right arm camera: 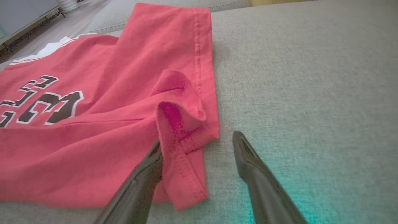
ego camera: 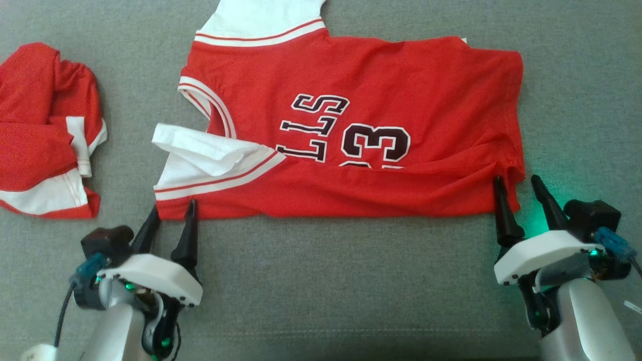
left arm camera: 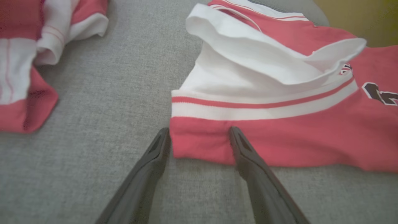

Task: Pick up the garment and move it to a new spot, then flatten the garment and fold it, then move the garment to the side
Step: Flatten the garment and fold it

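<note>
One jersey (ego camera: 426,90), lettering (ego camera: 346,135) partly hidden (by fold)

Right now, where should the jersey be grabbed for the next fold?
At its two near corners, from the near side. The jersey lies flat with its near edge doubled; the open left gripper and right gripper straddle those corners, so pinching there likely lifts both layers.

A red cloth jersey (ego camera: 376,85) lies on a grey woven surface (ego camera: 351,281). A bunched red-and-white garment (ego camera: 40,130) lies apart to its left.

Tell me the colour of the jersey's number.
The number is dark, almost black, outlined white; head view shows it best.
</note>
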Tool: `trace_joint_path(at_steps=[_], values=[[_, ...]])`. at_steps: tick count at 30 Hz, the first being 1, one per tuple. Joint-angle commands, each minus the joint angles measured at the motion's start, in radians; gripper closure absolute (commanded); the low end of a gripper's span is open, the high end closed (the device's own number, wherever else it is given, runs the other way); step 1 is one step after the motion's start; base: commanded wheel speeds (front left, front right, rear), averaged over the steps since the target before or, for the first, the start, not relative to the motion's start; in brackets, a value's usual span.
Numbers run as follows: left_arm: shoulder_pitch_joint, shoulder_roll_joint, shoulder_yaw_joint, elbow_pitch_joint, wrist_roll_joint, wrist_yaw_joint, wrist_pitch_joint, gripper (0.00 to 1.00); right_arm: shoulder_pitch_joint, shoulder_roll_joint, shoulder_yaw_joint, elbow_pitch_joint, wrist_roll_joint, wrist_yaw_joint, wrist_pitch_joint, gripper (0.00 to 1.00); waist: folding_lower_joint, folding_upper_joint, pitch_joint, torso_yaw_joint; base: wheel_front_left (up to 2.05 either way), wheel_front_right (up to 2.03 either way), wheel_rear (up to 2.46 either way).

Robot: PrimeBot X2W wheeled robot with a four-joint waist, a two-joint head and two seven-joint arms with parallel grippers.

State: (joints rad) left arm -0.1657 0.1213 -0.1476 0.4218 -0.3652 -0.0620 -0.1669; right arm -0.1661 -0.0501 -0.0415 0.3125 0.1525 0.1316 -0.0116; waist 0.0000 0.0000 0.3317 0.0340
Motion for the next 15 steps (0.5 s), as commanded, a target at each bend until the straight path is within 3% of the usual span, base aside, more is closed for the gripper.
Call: trace_joint_path(at_steps=[1, 2, 3, 5, 6, 7, 9, 10, 15], values=[[-0.022, 0.016, 0.029, 0.007, -0.016, -0.006, 0.021, 0.00, -0.027, -0.001, 0.022, -0.013, 0.005, -0.001, -0.006, 0.00, 0.0000, 0.0000, 0.004, 0.002, 0.00, 0.00, 0.00], [-0.027, 0.019, 0.027, 0.016, -0.018, -0.009, 0.029, 0.00, -0.031, -0.001, 0.027, -0.003, 0.012, -0.001, -0.002, 0.00, 0.0000, 0.0000, 0.006, 0.002, 0.00, 0.00, 0.00], [-0.032, 0.021, 0.023, 0.026, -0.022, -0.012, 0.042, 0.21, -0.034, 0.000, 0.035, 0.007, 0.020, -0.001, 0.005, 0.00, 0.0000, 0.0000, 0.008, 0.002, 0.00, 0.00, 0.00], [-0.040, 0.025, 0.015, 0.039, -0.025, -0.017, 0.058, 0.93, -0.037, 0.000, 0.054, 0.025, 0.036, -0.001, 0.024, 0.00, 0.0000, 0.0000, 0.012, 0.003, 0.00, 0.00, 0.00], [-0.041, 0.026, 0.009, 0.047, -0.026, -0.020, 0.070, 1.00, -0.037, 0.000, 0.063, 0.034, 0.046, -0.001, 0.035, 0.00, 0.0000, 0.0000, 0.013, 0.003, 0.00, 0.00, 0.00], [-0.044, 0.028, 0.005, 0.052, -0.027, -0.023, 0.077, 1.00, -0.034, 0.000, 0.070, 0.041, 0.057, -0.001, 0.048, 0.17, 0.0000, 0.0000, 0.013, 0.004, 0.00, 0.00, 0.00], [-0.045, 0.032, -0.004, 0.056, -0.024, -0.026, 0.081, 1.00, -0.026, 0.000, 0.077, 0.052, 0.079, -0.001, 0.072, 0.93, 0.0000, 0.0000, 0.014, 0.005, 0.00, 0.00, 0.00], [-0.045, 0.033, -0.008, 0.055, -0.024, -0.027, 0.080, 1.00, -0.022, 0.000, 0.080, 0.051, 0.090, -0.001, 0.075, 1.00, 0.0000, 0.0000, 0.013, 0.006, 0.00, 0.00, 0.00], [-0.033, 0.038, -0.013, 0.016, -0.015, -0.019, 0.052, 1.00, 0.006, 0.000, 0.069, 0.013, 0.125, -0.001, 0.074, 1.00, 0.0000, 0.0000, 0.004, 0.007, 0.00, 0.00, 0.00]])
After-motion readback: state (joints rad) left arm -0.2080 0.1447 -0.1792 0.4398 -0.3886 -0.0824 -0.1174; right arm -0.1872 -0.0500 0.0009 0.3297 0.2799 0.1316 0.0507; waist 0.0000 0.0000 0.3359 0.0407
